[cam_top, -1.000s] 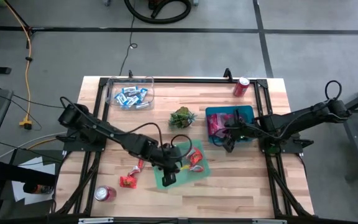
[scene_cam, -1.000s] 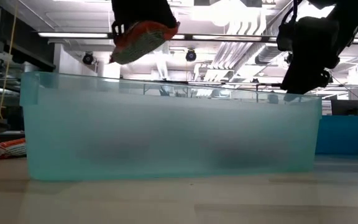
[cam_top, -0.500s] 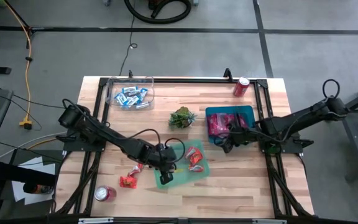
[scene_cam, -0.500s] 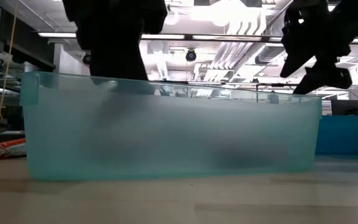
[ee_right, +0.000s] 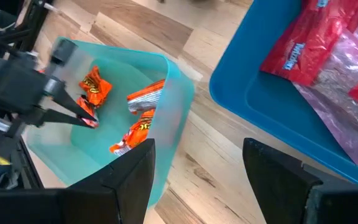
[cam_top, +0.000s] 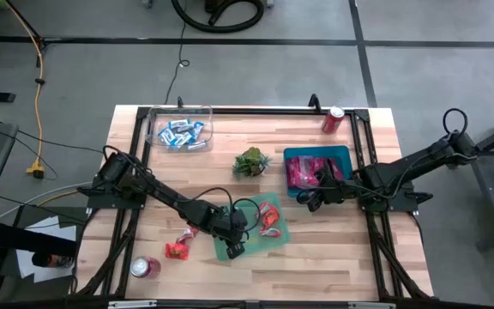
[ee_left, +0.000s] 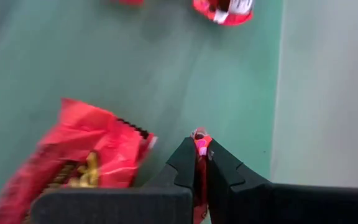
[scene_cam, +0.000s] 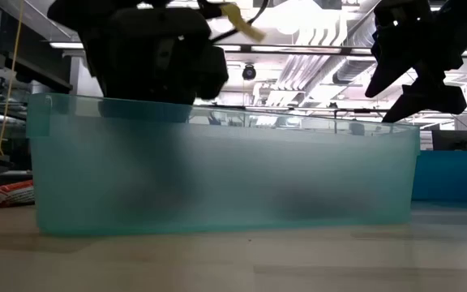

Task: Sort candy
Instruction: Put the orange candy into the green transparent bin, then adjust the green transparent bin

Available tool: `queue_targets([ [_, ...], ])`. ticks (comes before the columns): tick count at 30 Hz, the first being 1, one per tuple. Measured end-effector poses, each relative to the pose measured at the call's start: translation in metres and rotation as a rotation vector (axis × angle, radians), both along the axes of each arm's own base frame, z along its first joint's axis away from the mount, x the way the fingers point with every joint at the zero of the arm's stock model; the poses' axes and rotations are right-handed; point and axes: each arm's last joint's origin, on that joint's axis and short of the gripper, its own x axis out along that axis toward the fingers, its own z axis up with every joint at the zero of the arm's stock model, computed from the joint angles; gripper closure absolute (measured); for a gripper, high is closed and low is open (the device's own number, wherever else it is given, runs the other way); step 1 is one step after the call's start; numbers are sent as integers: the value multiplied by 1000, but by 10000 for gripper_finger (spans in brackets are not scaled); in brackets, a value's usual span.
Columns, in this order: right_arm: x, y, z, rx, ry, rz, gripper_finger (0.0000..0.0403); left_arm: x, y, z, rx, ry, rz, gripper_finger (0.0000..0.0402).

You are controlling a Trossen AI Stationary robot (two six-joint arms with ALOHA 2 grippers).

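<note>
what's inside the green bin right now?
The green bin holds red-orange candies, and the left gripper is inside it, shut on one. Its own body hides part of the floor.

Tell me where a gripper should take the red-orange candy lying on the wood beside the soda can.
Probably across the middle of the candy, from straight above: it lies flat on the bare table, apart from the soda can. The left gripper is nearest, but sits in the green bin, shut on another sweet; the right gripper hangs open by the blue bin.
</note>
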Motion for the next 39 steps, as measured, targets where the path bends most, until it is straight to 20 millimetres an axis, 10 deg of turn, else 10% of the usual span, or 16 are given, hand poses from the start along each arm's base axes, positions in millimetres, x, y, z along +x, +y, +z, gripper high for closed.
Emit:
queue_targets([
  [15, -1, 10, 1, -39, -18, 96, 165, 3, 5, 6, -116, -2, 120, 346],
  [25, 15, 21, 3, -32, -129, 193, 171, -25, 27, 74, 104, -115, 169, 253],
  [34, 46, 58, -21, -71, -25, 330, 381, -61, 46, 140, 286, -354, 356, 241],
  [39, 56, 63, -32, -160, 134, 272, 384, -70, 49, 154, 322, -414, 403, 241],
])
